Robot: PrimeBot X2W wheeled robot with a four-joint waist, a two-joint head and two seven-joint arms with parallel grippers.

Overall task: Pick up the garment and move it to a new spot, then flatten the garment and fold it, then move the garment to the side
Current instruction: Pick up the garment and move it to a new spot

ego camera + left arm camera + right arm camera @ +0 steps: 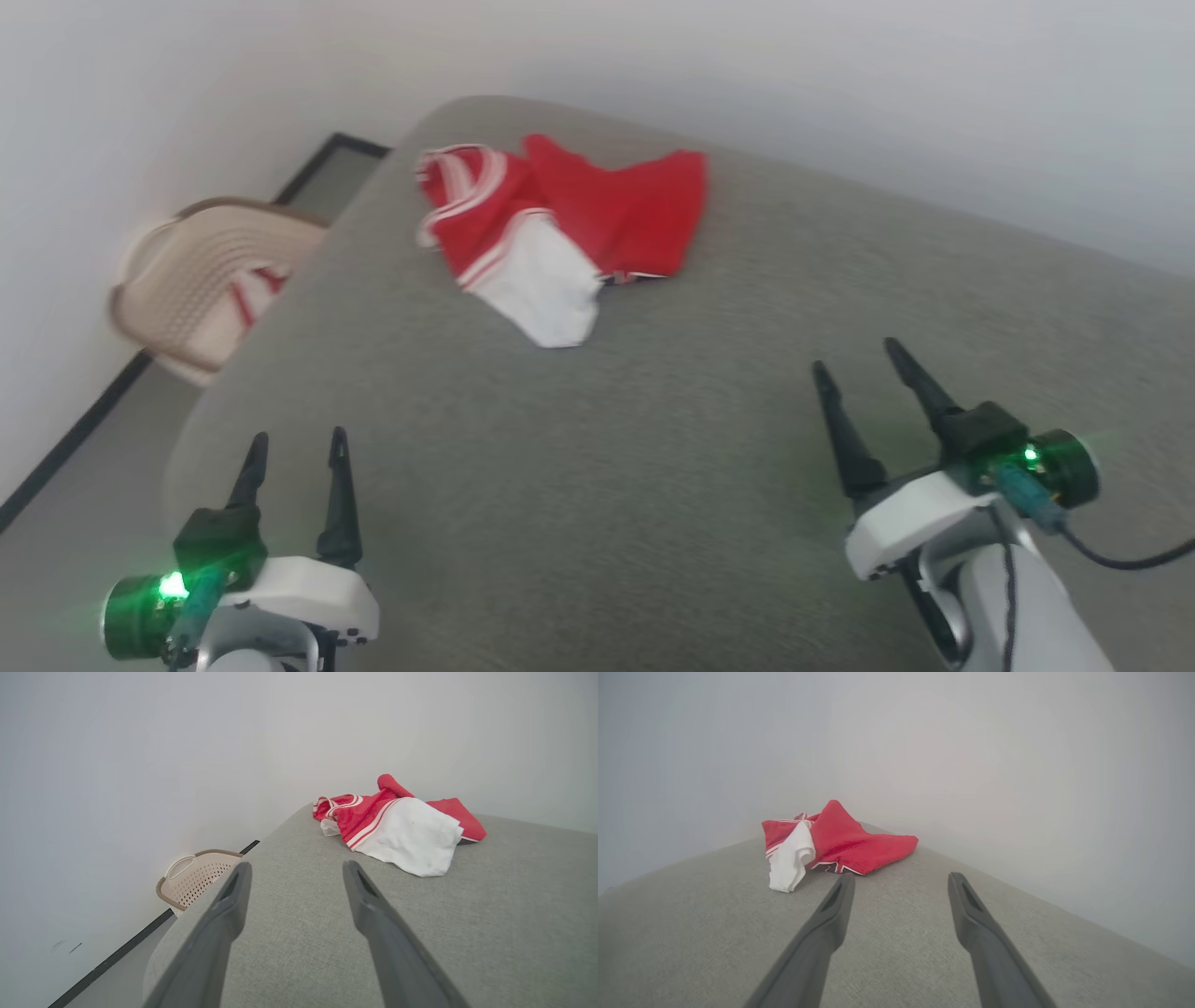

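Near the cushion's (653,485) far edge lies the garment (560,224).

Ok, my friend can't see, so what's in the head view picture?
A crumpled red-and-white garment lies on a grey padded surface. The left gripper and right gripper hover open, well short of it. A beige basket sits at the left.

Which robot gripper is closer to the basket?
The left gripper: the beige basket stands off that same side of the grey cushion, while the right gripper is far across it.
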